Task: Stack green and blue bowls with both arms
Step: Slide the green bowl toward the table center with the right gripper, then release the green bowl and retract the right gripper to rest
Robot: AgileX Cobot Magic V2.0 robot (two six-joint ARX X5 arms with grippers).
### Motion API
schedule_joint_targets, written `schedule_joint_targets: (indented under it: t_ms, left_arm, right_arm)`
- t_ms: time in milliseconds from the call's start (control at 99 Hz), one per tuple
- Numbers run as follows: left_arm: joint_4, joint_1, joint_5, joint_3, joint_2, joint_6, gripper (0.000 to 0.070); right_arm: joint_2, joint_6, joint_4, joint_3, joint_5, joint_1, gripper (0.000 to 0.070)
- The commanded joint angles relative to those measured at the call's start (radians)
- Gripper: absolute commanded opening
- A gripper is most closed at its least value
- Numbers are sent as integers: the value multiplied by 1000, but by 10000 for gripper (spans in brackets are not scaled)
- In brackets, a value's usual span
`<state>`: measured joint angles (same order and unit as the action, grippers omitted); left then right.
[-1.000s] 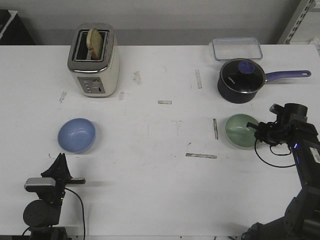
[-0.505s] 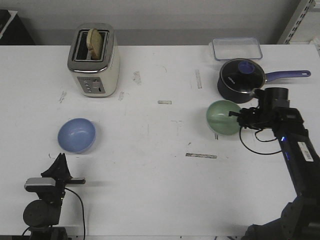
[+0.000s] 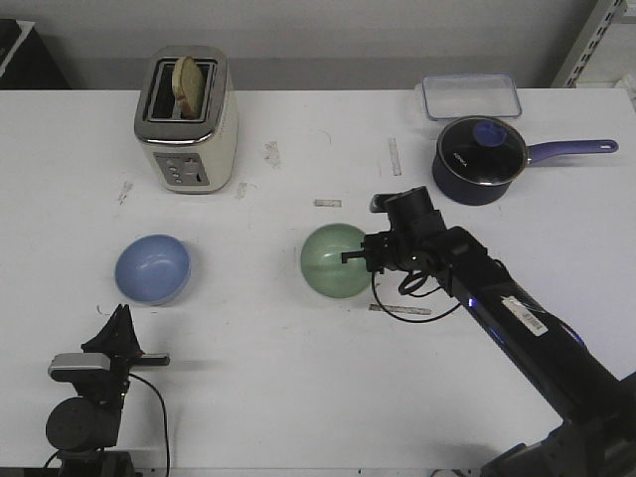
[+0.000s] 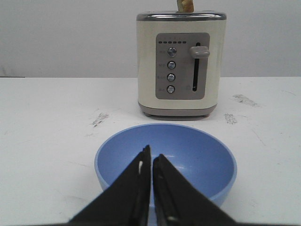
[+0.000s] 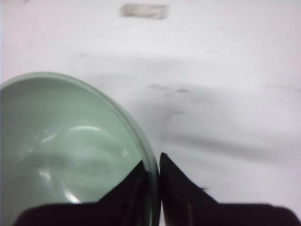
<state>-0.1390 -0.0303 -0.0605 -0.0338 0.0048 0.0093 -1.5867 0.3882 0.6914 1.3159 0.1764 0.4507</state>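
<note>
Right gripper [image 3: 356,256] clenched on green bowl's [image 3: 333,260] rim, seemingly lifted clear for stacking. Left gripper [image 4: 151,165] closed, empty, just short of blue bowl [image 3: 152,268].

Green bowl [image 3: 334,261] glossy, smooth; blue bowl [image 3: 152,268] smooth, satin; toaster [image 3: 186,119] cream enamel, brushed-metal top; table [image 3: 298,378] matt white, scuffed.

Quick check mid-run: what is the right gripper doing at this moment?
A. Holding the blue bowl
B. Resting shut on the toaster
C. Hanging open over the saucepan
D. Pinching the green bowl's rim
D: the right gripper has one finger inside and one outside the rim of the green bowl, closed on it.
</note>
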Motion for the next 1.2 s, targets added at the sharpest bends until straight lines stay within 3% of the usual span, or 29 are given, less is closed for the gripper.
schedule_joint_targets:
  t_ms: [0,545,677,818,949,1192]
  left_arm:
    - [-13,-1,1,21,-2,5,2]
    - [-13,-1,1,21,-2,5,3]
    - [-13,-1,1,21,-2,5,3]
    - [-13,-1,1,21,-2,5,3]
    - [-13,-1,1,21,-2,5,3]
    - [-13,-1,1,21,-2,6,2]
  right_arm:
    - [-48,45,-11,17,-17,26,0]
    - [-150,80,-11,15,-20,74,25]
    - [-150,79,-13,15,-20,74,167]
    - [-147,77,-13,15,-20,74,260]
    - [-123,45,-11,15,-21,74,445]
    - [-6,-120,-23,10,-64,70,455]
